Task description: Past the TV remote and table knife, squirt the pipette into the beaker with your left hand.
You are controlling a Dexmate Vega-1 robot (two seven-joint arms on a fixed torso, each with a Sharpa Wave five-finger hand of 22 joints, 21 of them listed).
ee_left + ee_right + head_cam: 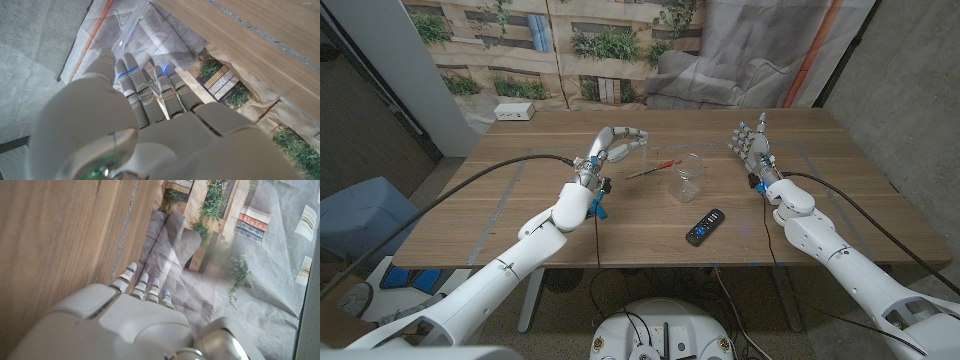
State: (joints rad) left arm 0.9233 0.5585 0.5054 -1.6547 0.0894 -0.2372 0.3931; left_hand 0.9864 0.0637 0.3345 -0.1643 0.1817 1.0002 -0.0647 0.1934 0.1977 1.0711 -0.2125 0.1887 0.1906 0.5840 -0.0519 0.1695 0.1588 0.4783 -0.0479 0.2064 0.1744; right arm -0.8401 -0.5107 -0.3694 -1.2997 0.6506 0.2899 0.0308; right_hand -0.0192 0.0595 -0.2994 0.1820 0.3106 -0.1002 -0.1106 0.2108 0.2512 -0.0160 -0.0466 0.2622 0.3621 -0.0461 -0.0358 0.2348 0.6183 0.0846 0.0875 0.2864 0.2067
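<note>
Black TV remote [705, 227] nearest me, beaker [687, 178] and table knife [653, 169] just past it. My left hand [616, 146] pinches the clear pipette [131, 27] above table, left of beaker. Right hand [751, 143] upright, fingers apart, nothing held.

The head view looks down from above and behind both arms onto the whole wooden table [620, 225], far enough back to take in the printed backdrop [570, 45] beyond its far edge. The left wrist view sits close behind the left hand [145, 125], looking along its palm past the fingers [131, 80] to the table's underside-up edge and the same backdrop. The right wrist view sits equally close behind the right hand [125, 325], with the table plank just beside its fingers [145, 286] and the backdrop beyond them. All three views share the table surface and the backdrop.
</note>
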